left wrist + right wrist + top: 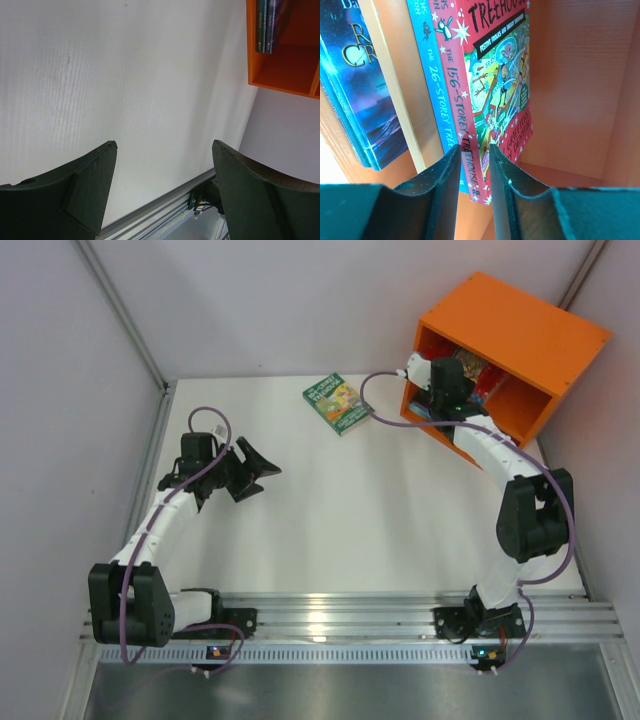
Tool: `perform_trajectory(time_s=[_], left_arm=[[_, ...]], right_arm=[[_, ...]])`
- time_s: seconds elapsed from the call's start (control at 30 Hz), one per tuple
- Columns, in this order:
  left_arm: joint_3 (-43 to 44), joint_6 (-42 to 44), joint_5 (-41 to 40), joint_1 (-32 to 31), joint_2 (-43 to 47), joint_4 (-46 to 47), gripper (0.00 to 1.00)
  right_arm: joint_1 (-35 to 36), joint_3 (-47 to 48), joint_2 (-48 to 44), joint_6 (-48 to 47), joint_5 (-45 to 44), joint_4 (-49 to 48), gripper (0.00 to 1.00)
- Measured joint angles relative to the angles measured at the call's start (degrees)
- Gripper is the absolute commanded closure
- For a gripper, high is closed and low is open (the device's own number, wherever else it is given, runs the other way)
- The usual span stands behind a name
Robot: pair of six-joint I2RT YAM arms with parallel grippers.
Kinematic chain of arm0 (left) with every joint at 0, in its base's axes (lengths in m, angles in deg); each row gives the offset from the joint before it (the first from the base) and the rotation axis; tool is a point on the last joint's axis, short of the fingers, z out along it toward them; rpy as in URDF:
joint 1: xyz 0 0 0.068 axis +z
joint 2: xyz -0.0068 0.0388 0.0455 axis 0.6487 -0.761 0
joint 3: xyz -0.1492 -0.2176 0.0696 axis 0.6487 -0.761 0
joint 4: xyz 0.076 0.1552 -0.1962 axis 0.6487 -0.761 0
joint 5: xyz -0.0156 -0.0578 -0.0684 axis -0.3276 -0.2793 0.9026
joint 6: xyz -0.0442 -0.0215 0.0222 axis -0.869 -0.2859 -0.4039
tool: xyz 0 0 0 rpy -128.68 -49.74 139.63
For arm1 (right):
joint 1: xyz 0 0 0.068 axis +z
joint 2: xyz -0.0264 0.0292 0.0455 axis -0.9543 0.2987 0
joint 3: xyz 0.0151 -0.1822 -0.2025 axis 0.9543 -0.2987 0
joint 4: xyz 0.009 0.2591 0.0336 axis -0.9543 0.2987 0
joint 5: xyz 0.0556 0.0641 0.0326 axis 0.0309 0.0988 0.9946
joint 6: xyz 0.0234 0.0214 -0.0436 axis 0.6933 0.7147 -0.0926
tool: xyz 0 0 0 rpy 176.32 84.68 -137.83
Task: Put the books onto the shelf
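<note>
Work is nearly done: our right gripper (474, 165) clamps the red book (500, 75) in the shelf (520, 350) at two o'clock, left gripper (164, 145) wide apart, only the green book (338, 403) at twelve unshelved.

Room lies between the red book (500, 75) and shelf wall (580, 80).

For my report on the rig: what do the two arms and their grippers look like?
The left arm and right arm have white links between bulky black joints, with a purple cable along each. The left gripper and right gripper each have two broad black fingers tapering to the tip.
</note>
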Motion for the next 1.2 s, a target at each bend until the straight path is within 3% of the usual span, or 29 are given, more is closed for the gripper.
perform_trajectory(time_s=[0.43, 1.2], left_arm=[[-0.1, -0.2, 0.0, 0.0, 0.0, 0.0, 0.19], [-0.6, -0.2, 0.0, 0.0, 0.0, 0.3, 0.19]], right_arm=[[0.1, 0.0, 0.0, 0.0, 0.3, 0.0, 0.78], [0.1, 1.5, 0.7, 0.0, 0.3, -0.4, 0.79]])
